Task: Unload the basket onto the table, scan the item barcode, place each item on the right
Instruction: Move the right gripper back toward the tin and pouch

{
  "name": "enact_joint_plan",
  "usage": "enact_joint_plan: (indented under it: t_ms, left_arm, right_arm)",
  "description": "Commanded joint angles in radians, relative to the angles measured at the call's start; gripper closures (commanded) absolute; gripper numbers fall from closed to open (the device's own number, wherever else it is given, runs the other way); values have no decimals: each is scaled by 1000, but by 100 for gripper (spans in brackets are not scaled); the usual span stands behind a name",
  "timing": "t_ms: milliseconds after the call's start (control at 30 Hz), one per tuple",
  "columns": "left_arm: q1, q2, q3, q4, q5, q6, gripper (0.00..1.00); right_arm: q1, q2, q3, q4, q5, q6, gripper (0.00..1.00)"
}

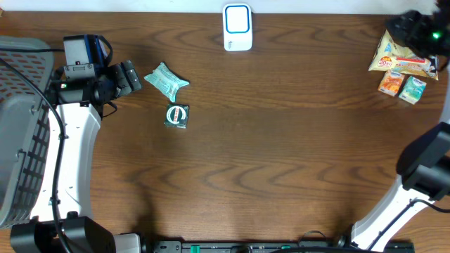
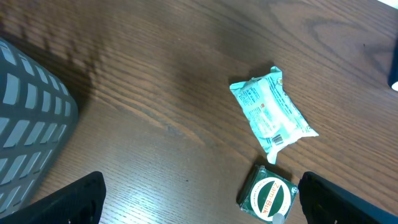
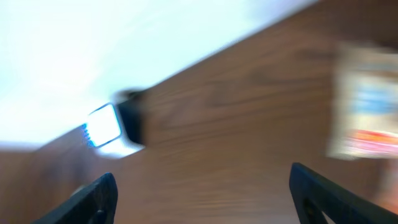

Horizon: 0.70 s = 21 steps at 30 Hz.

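Left fingers [image 2: 74,202] and right fingers [image 3: 329,196] gape open, empty. The teal packet [image 2: 272,112] lies on the desk [image 1: 281,154] beside a green sachet [image 2: 267,198], well apart from the scanner [image 1: 237,27]. Only the left wrist view shows its barcode [image 2: 278,139].

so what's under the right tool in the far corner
A yellow snack bag lies under the right tool, with an orange carton and a pale teal carton at its near edge. The tool covers the bag's far corner, so anything beneath there is hidden.
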Motion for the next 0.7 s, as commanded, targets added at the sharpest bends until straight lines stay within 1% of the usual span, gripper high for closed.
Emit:
enact_joint_plan:
  t_ms: [0, 133, 300, 433, 500, 567, 667]
  left_arm:
    - [3, 6, -5, -3, -6, -8, 3]
    - [3, 6, -5, -3, -6, -8, 2]
    - [3, 6, -5, -3, -6, -8, 2]
    - [3, 6, -5, -3, -6, -8, 2]
    - [3, 6, -5, -3, -6, -8, 2]
    - [3, 6, -5, -3, -6, -8, 2]
    - [3, 6, -5, -3, -6, -8, 2]
  right_arm:
    - [101, 6, 8, -2, -196, 3, 15]
    - [249, 21, 8, 2, -133, 4, 13]
    - [470, 48, 8, 0, 81, 4, 12]
    - [650, 85, 8, 5, 293, 4, 9]
    - [736, 105, 8, 5, 399, 5, 3]
    - [807, 128, 8, 10, 457, 10, 1]
    - [910, 169, 8, 25, 510, 73, 1]
